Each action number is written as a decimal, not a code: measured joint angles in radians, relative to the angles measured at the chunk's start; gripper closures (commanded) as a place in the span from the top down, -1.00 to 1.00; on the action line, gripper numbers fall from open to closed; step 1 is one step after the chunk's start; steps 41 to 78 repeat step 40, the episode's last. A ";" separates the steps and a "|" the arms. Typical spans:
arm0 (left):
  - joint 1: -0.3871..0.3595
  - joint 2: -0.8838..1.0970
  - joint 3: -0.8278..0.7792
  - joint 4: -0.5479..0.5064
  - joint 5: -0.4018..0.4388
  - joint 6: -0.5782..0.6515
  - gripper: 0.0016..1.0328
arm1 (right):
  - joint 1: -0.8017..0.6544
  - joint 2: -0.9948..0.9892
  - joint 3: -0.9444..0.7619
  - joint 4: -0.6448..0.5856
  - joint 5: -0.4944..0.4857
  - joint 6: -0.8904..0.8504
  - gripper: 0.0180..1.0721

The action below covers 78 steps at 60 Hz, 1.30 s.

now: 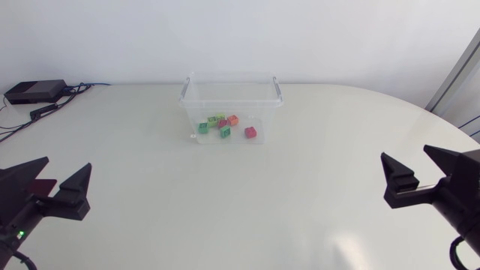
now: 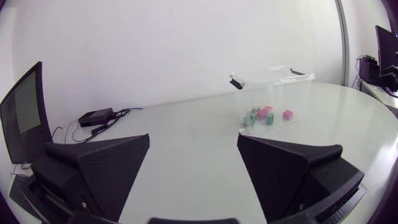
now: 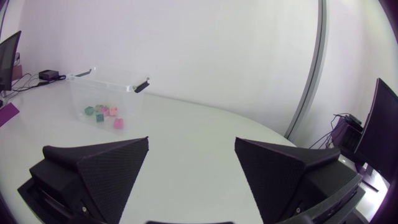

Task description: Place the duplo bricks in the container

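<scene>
Task looked done, arms parked over the table (image 1: pixel 240 210).
Clear container (image 1: pixel 196 105) sat far-centre; left gripper (image 1: pixel 66 166) and right gripper (image 1: pixel 406 156) hung wide open, empty, well apart from it, probably since nothing needed picking; duplo bricks (image 1: pixel 225 126) lay inside.

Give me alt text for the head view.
A clear plastic container at the far middle of a white table holds several small duplo bricks, green, red, orange and pink. The left gripper and right gripper sit open and empty near the side edges.
</scene>
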 measured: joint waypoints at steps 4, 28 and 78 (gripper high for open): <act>-0.007 -0.020 -0.026 0.018 -0.005 -0.019 0.92 | -0.003 -0.037 -0.032 0.013 0.000 0.017 0.90; -0.046 -0.134 -0.158 0.152 -0.027 -0.131 0.91 | -0.013 -0.237 -0.210 0.100 0.000 0.117 0.90; -0.056 -0.161 -0.188 0.175 -0.035 -0.166 0.91 | -0.018 -0.288 -0.256 0.119 0.000 0.142 0.90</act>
